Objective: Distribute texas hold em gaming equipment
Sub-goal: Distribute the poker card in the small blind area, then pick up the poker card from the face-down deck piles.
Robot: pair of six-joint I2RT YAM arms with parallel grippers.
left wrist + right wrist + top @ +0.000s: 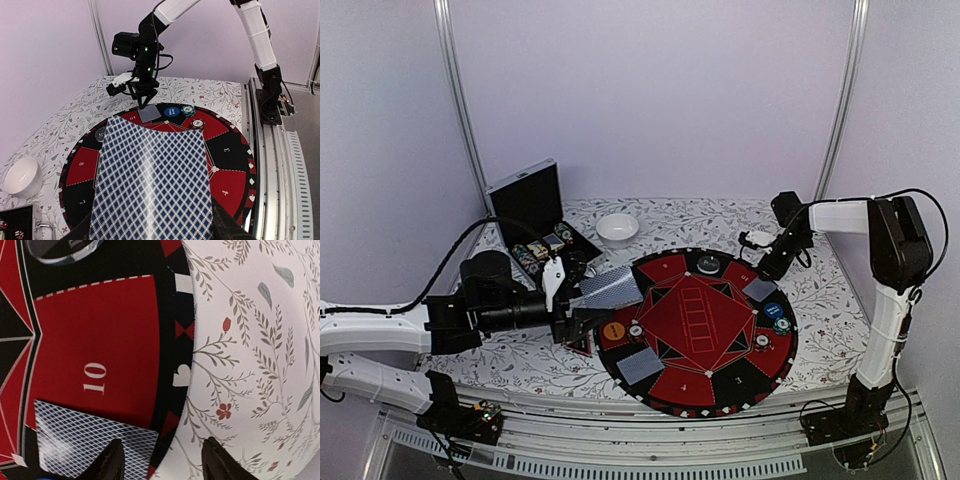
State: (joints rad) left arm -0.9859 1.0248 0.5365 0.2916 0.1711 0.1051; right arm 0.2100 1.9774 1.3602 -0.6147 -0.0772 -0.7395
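Note:
My left gripper (585, 308) is shut on playing cards (150, 180) with blue diamond backs, held flat above the left rim of the round mat (715, 385). Whether that is one card or a stack I cannot tell. My right gripper (162, 462) hangs open low over the mat's far right rim, nothing between its fingers. One card (90, 442) lies face down in section 10, partly under the left finger (112, 460). Another card (640, 365) lies at the near left. An orange button (613, 331), a blue button (774, 311) and striped chips (761, 342) rest on the mat.
An open black-lined case (532, 205) with more chips stands at the back left, a white bowl (617, 228) beside it. A clear disc (707, 265) sits on the mat's far edge. The flowered tablecloth (250, 365) surrounds the mat.

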